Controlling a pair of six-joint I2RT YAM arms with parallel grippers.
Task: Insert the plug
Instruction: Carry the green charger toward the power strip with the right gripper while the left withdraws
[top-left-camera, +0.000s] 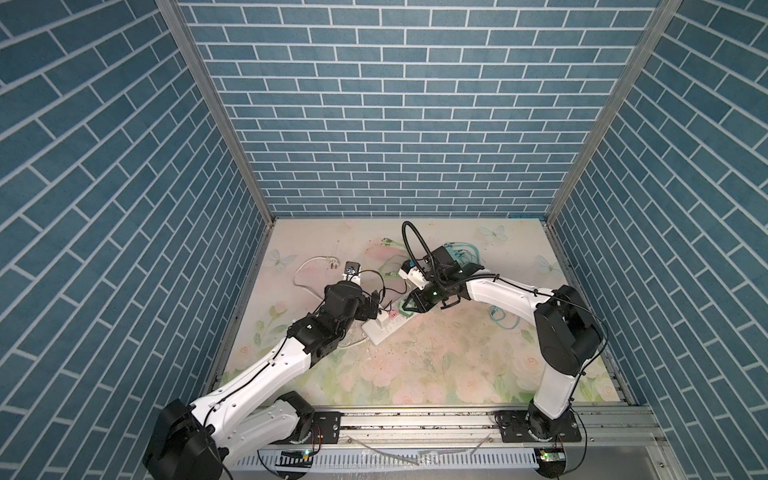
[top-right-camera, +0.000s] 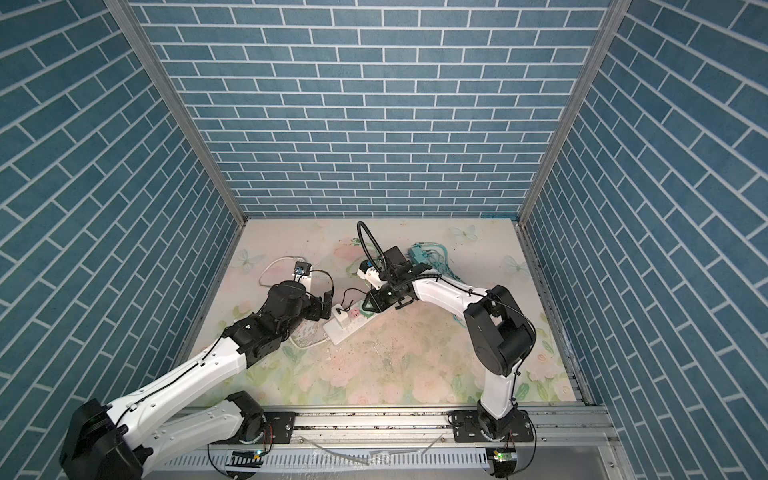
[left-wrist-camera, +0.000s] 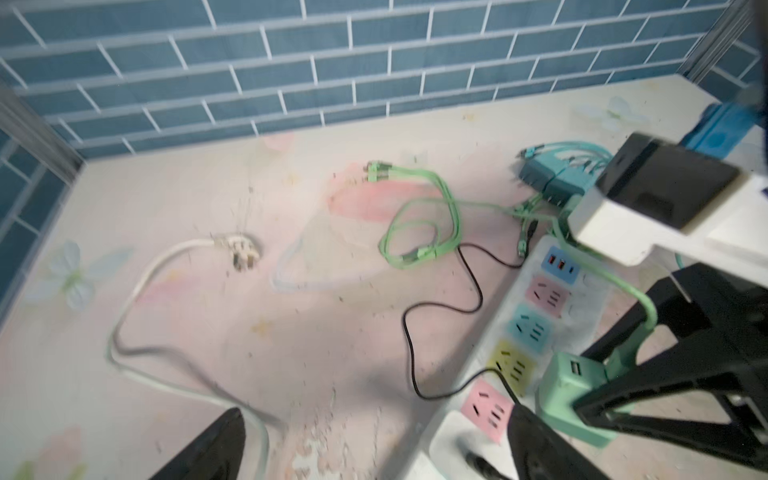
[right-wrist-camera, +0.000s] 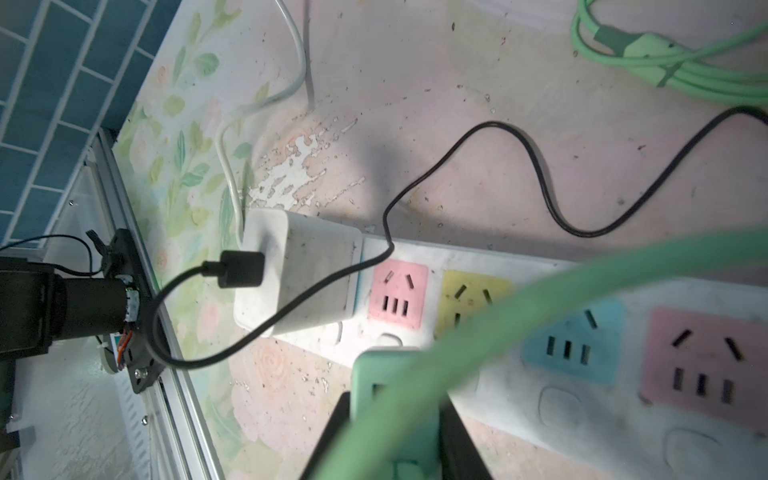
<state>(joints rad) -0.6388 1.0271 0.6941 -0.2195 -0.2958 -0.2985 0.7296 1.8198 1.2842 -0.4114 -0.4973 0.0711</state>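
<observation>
While the right arm stretches low toward the middle, its right gripper (top-left-camera: 406, 306) is pinching the green plug (left-wrist-camera: 565, 386) just beside the yellow socket (left-wrist-camera: 513, 368) on the power strip (top-left-camera: 380, 334). The left gripper (left-wrist-camera: 378, 415) hangs spread wide, holding nothing, over the strip's end. Floral mat (top-left-camera: 415, 374) underneath, blue brick walls (top-left-camera: 395, 104) all around.

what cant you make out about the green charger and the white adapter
Prongs of the green charger: under its body in both wrist views.
Both top views: right gripper covers most of it; too small.
The white adapter: cut off at left wrist view's bottom edge.
</observation>
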